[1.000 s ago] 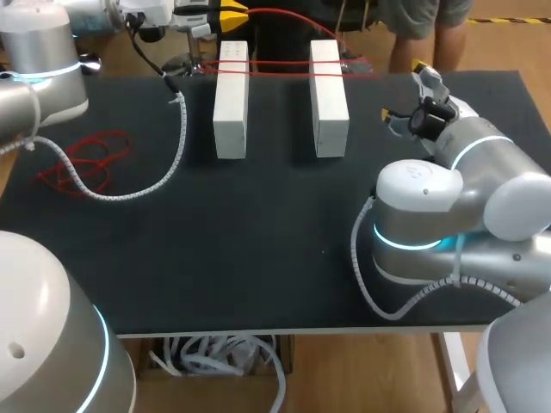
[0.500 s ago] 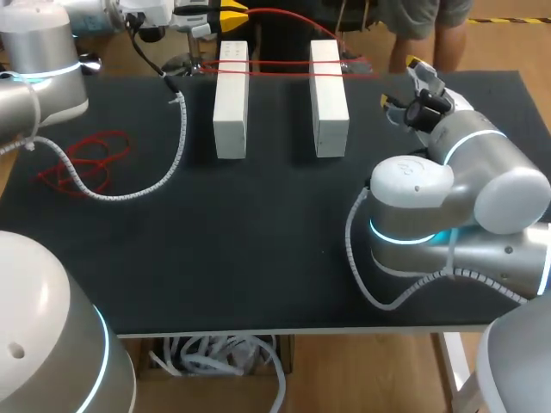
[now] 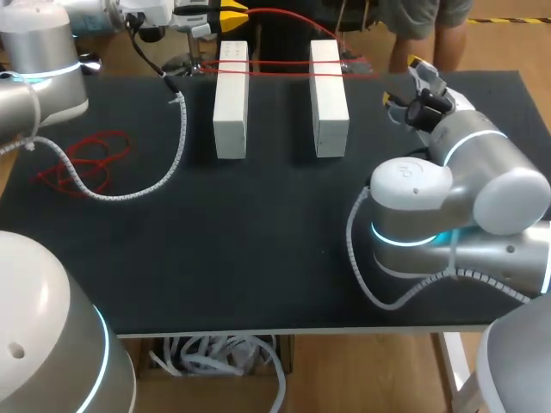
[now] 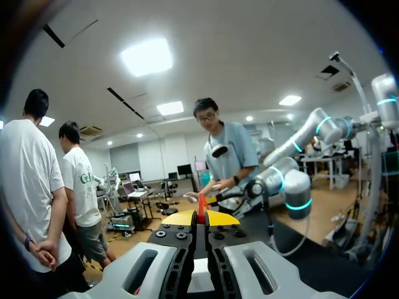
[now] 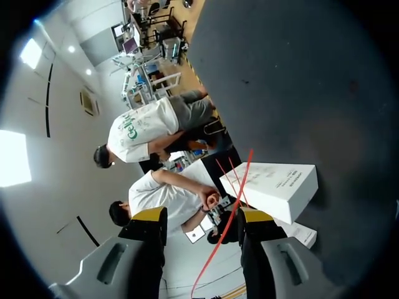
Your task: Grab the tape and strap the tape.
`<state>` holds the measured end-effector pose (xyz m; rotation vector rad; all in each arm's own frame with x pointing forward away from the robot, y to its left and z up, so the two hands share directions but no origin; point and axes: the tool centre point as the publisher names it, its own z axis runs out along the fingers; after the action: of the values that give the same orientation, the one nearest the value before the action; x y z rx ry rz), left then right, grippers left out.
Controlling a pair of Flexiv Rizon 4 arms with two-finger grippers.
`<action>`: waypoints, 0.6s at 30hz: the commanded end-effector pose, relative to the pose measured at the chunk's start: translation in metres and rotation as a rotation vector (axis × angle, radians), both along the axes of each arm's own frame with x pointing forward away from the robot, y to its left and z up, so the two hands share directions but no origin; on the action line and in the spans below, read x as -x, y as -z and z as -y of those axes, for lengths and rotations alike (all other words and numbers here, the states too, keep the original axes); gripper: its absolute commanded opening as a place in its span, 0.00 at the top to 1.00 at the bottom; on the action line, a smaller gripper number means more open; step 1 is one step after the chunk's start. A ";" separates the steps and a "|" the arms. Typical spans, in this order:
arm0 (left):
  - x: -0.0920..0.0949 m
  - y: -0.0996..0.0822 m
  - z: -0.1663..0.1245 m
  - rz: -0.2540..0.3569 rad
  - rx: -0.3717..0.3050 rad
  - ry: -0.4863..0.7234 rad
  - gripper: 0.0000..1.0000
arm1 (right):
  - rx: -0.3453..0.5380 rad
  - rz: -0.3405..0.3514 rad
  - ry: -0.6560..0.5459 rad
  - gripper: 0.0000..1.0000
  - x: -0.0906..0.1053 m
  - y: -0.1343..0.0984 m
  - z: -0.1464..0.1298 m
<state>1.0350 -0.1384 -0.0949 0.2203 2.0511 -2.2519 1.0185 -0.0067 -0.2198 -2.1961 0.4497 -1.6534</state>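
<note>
Black counter [image 3: 258, 224], strapping underway I'd say: my left pincer [image 4: 201, 217] clamps red tape [image 3: 284, 63] over two white boxes [image 3: 231, 99], my right pincer [image 5: 202, 217] gapes, should grab tape next.

it looked like a robotics lab. a desk [image 3: 258, 275] covered in plain black matting filled the frame. a grey left arm [image 3: 43, 77] came in at the upper left and a grey right arm [image 3: 456, 198] at the right, each with a glowing cyan ring at a joint. a spiral-wrapped cable [image 3: 176, 146] trailed across the left part. in the upper middle, two plain white blocks [image 3: 231, 103] stood side by side with red tape [image 3: 284, 67] stretched across them.
</note>
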 end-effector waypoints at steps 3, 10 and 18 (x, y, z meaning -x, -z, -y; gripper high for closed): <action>0.001 0.000 0.000 0.001 0.000 -0.001 1.00 | -0.004 -0.002 -0.007 0.54 0.001 -0.006 0.002; 0.001 0.000 0.000 0.001 0.000 -0.001 1.00 | -0.001 0.006 0.005 0.84 -0.003 -0.009 -0.001; 0.001 0.000 0.000 0.001 0.000 -0.001 1.00 | 0.051 0.000 0.010 1.00 -0.012 -0.011 0.003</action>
<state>1.0350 -0.1384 -0.0949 0.2204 2.0511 -2.2519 1.0268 -0.0113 -0.2119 -2.1981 0.4290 -1.6973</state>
